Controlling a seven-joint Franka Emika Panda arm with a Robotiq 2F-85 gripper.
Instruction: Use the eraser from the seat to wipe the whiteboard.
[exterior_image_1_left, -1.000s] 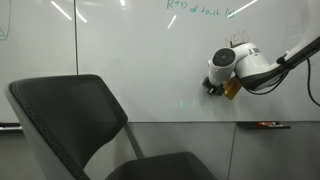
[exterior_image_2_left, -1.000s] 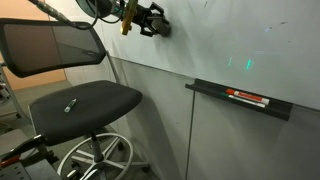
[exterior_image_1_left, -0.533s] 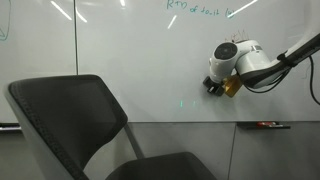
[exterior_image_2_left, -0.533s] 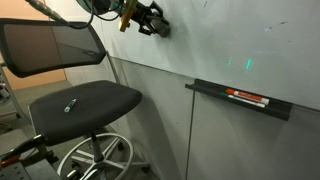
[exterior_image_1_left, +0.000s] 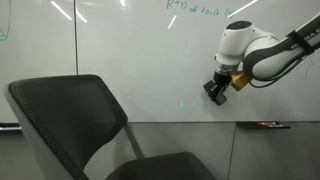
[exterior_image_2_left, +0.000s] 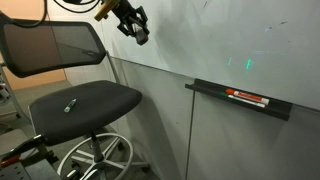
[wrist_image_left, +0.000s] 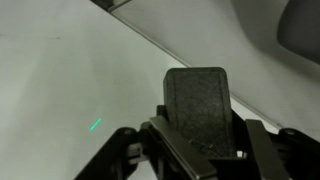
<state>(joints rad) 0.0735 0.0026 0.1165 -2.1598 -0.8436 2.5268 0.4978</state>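
Grey eraser (wrist_image_left: 197, 95), clamped between my fingers (wrist_image_left: 128, 152), near the whiteboard (exterior_image_1_left: 120, 50); I cannot tell contact. Dark seat (exterior_image_2_left: 105, 97) carries one small object (exterior_image_2_left: 70, 104).

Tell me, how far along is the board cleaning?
Done: the eraser is off the seat, clamped in the gripper. In hand: it is held by the whiteboard. Left: green writing near the top and a small green mark lower down are not yet wiped.

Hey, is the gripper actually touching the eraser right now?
Touching. The wrist view shows the eraser clamped in the gripper, with a finger pressed against each of its two sides and no gap visible.
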